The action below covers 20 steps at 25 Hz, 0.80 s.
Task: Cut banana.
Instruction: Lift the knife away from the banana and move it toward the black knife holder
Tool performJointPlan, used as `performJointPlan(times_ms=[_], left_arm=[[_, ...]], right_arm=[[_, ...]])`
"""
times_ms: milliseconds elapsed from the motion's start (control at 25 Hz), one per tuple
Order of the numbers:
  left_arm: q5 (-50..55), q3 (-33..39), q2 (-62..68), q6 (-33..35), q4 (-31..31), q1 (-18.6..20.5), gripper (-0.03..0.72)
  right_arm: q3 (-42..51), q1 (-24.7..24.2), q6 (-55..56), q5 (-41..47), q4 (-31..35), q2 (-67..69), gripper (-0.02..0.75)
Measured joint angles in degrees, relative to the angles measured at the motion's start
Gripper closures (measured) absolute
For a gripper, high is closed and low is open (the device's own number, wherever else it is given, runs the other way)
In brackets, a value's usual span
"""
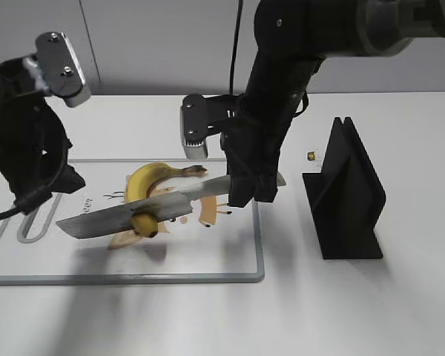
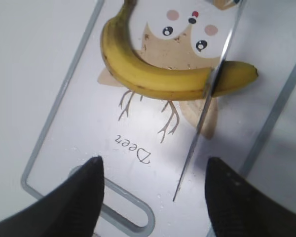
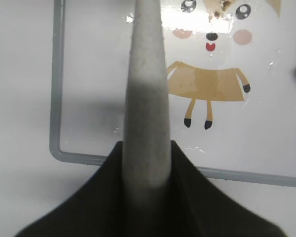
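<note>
Banana [image 2: 153, 79]: soft, curved, liable to roll; lies on cutting board [image 1: 237, 276] toward worktop's left edge. Right gripper [image 3: 148, 197] clamps knife [image 1: 126, 213] handle. Left gripper [image 2: 153, 192] spread, empty, clear of the banana.

A cutting board [image 1: 208, 276] lies on the desk [image 1: 400, 311] toward its left front, its handle loop at the left end. On the board rests a banana [image 1: 144, 185], roughly at the middle, curving from the back toward the front edge. A knife [image 1: 126, 213] lies across the banana's front end, its blade running leftward from the right gripper [image 1: 248, 194], which grips the handle over the board's right part. The left gripper [image 2: 150, 185] hangs above the board's left end. Right of the board stands a knife holder [image 1: 348, 193], and behind that, toward the desk's back edge, sits a small object [image 1: 311, 156].
</note>
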Motion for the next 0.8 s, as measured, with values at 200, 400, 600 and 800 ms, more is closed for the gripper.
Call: performJointPlan(times_ms=[200,400,600,800], left_arm=[[0.05,0.0,-5.2,-0.32,0.24,0.0,0.076],[0.11,-0.21,-10.14,-5.32,0.64,0.91,0.087],[0.15,-0.28,-14.3,-13.28,1.0,5.88,0.093],[1.54,-0.28,-17.31,-21.34,1.24,11.77,0.094]], right_arm=[[0.0,0.0,0.0,1.3,0.9,-2.59,0.578],[0.0,0.0,0.84,4.09,1.18,-5.27,0.578],[0.0,0.0,10.81,4.54,1.18,-7.76,0.578],[0.0,0.0,17.73,6.05,1.18,-10.79,0.578]])
